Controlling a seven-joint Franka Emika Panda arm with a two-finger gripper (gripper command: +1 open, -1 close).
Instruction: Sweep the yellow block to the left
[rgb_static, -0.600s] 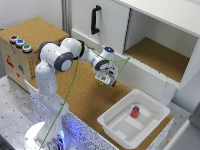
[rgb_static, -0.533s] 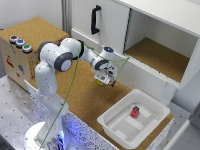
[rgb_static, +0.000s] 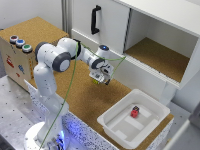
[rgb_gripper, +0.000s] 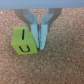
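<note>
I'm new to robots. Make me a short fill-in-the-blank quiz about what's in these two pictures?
1. The small block beside the gripper in the wrist view is ____ in colour.
2. The white bin holds a small ____ block.
3. The robot arm works over a surface that looks like ____.
4. The cabinet door has a ____ handle.

Missing words: yellow; red; cork; black

1 yellow block (rgb_gripper: 25, 42); 1 red block (rgb_static: 135, 111); 1 white bin (rgb_static: 120, 131); 3 buttons (rgb_static: 19, 43).
</note>
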